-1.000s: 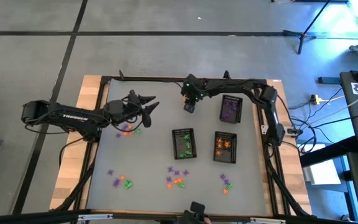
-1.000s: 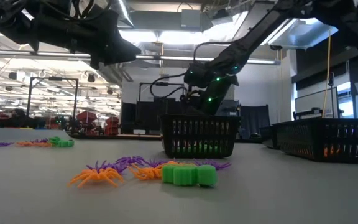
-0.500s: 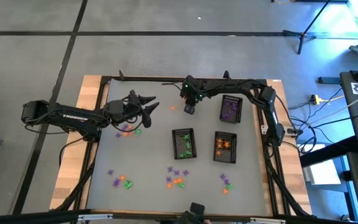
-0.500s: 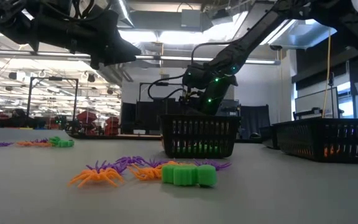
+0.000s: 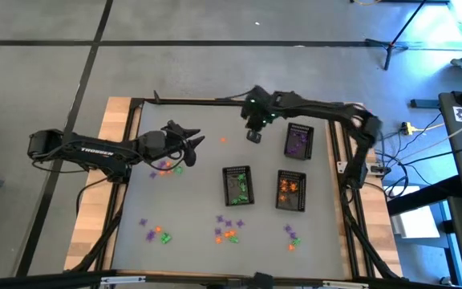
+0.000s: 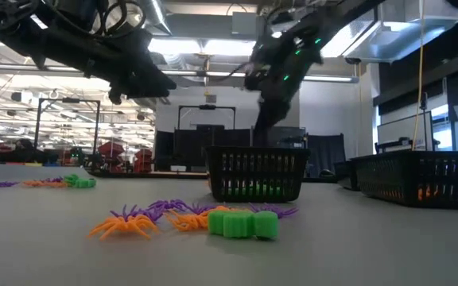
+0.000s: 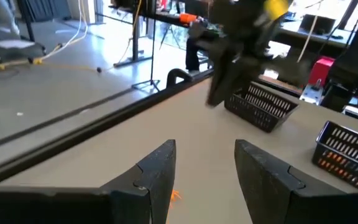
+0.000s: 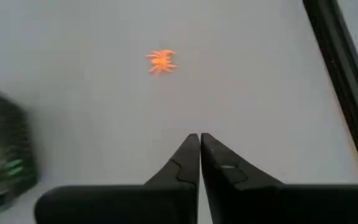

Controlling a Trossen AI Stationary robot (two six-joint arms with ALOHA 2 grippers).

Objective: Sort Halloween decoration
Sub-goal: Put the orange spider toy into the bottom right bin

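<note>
My right gripper (image 5: 253, 136) (image 8: 199, 147) hangs shut above the table's far middle with nothing between its fingers. One piece of the Halloween decoration, an orange spider (image 8: 161, 61) (image 5: 223, 140), lies flat on the table ahead of it, apart from it. Other decorations lie in small heaps (image 5: 164, 167), (image 5: 155, 234), (image 5: 228, 229), (image 5: 292, 235). My left gripper (image 5: 192, 141) (image 7: 204, 168) stands open over the table's left part, holding nothing, above the heap at the left.
Three black mesh baskets stand right of centre: one with purple pieces (image 5: 297, 140), one with green pieces (image 5: 237, 185) (image 6: 254, 173), one with orange pieces (image 5: 290, 189) (image 6: 420, 179). A black frame rail (image 5: 215, 102) runs along the table's far edge.
My right gripper has risen well clear of the table and drifted a little toward the table's right edge. The orange spider lies on the table near where the gripper stood. My left gripper has tipped slightly downward.
</note>
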